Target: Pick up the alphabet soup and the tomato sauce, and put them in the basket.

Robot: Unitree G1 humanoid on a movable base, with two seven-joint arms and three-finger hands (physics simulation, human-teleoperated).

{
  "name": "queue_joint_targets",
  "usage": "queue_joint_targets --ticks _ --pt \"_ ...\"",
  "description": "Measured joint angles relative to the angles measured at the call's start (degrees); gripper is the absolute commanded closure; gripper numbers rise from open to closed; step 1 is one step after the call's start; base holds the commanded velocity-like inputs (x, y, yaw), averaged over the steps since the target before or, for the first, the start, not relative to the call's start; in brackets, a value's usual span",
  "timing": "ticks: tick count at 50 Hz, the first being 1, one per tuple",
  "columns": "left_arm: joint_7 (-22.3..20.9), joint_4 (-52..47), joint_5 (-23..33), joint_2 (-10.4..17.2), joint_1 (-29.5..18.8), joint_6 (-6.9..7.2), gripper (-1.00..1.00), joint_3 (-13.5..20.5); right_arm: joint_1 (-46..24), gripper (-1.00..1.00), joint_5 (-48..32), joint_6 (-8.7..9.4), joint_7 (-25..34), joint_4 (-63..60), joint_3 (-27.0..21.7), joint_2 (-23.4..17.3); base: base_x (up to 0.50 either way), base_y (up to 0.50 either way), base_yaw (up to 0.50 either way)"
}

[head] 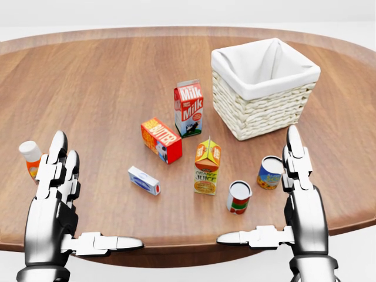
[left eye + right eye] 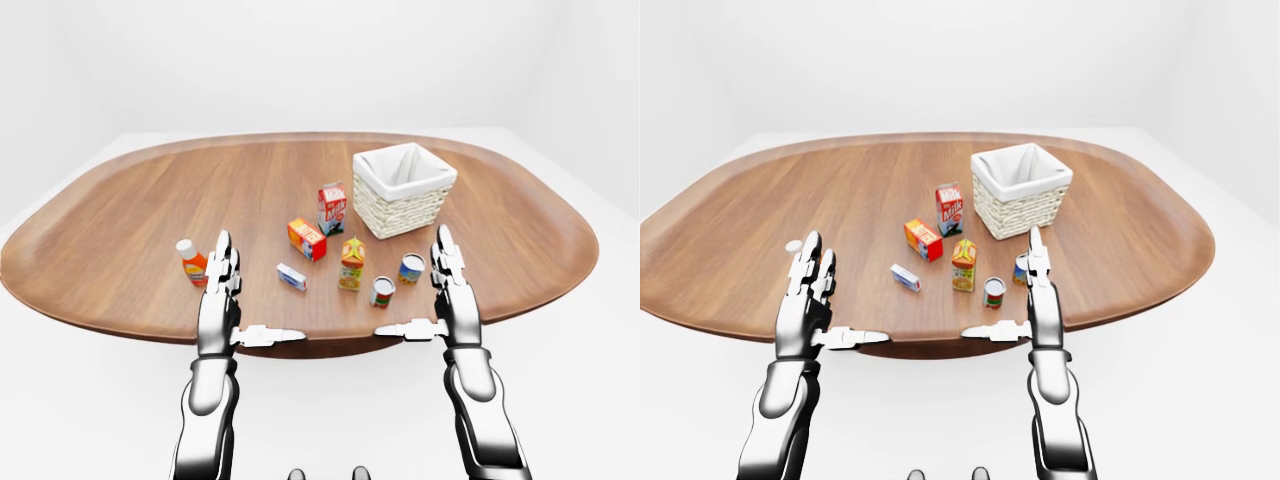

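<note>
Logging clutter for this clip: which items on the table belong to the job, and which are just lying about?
Job: alphabet soup can; tomato sauce can; basket.
Lying about: milk carton; orange juice carton; red box; small white box; bottle.
</note>
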Motion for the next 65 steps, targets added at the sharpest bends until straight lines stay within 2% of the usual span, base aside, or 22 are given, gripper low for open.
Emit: queue_joint_targets --ticks 65 --pt "-0.4 0.4 -0.3 0.0 -0.2 0.0 -1.0 -0.1 0.3 -1.0 -0.4 0.0 -0.6 2.0 0.1 0.0 0.3 0.0 0.0"
